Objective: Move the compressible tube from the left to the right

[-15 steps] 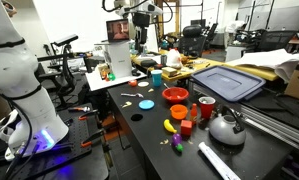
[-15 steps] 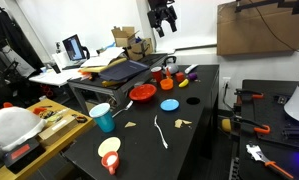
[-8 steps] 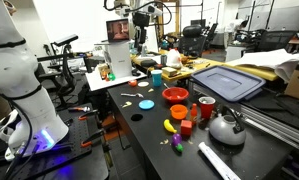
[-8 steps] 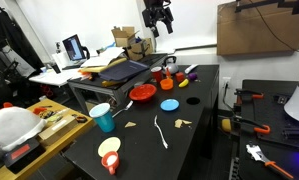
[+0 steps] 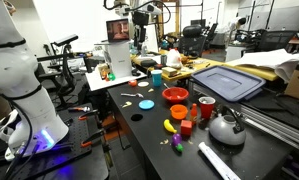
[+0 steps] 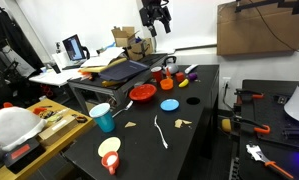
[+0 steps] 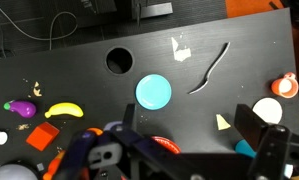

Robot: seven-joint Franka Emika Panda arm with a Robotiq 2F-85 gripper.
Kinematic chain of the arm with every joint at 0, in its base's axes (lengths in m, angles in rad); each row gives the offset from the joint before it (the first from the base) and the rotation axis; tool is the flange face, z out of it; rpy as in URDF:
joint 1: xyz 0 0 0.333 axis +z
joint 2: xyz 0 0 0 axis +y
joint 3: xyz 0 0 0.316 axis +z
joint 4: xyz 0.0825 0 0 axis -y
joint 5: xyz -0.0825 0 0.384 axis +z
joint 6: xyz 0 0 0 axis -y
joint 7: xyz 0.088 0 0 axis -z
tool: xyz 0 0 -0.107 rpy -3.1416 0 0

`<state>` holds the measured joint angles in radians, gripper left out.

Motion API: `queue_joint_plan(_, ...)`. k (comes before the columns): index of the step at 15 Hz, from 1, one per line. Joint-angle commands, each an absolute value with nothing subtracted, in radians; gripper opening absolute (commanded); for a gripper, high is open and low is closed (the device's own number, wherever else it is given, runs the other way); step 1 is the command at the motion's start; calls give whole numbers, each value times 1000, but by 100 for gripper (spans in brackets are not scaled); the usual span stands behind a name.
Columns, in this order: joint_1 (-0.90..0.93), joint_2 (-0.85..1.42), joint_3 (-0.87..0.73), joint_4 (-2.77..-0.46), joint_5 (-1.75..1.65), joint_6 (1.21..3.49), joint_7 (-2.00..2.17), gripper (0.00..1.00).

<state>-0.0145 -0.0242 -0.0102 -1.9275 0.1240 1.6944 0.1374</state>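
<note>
The compressible tube is a long, slim white tube. It lies on the black table by the near edge, just in front of the silver kettle. I can make out only its end in the wrist view. My gripper hangs high above the far part of the table, well away from the tube, and also shows in an exterior view. In the wrist view its two dark fingers stand wide apart with nothing between them, over the red bowl.
On the table are a blue disc, a round hole, a yellow banana toy, a purple eggplant toy, a red block, a curved white strip and a teal cup. A blue lid lies behind.
The gripper has drifted slightly sideways high above the table. Nothing on the table has moved.
</note>
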Motion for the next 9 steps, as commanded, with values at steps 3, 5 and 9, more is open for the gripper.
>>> queue_joint_plan(3, -10, -24, -9, -1926, 122, 1698, 138, 100)
queue_joint_plan(5, -8, -24, -8, -1927, 120, 1703, 138, 100)
queue_joint_plan(9, -6, -24, -8, -1927, 120, 1705, 138, 100)
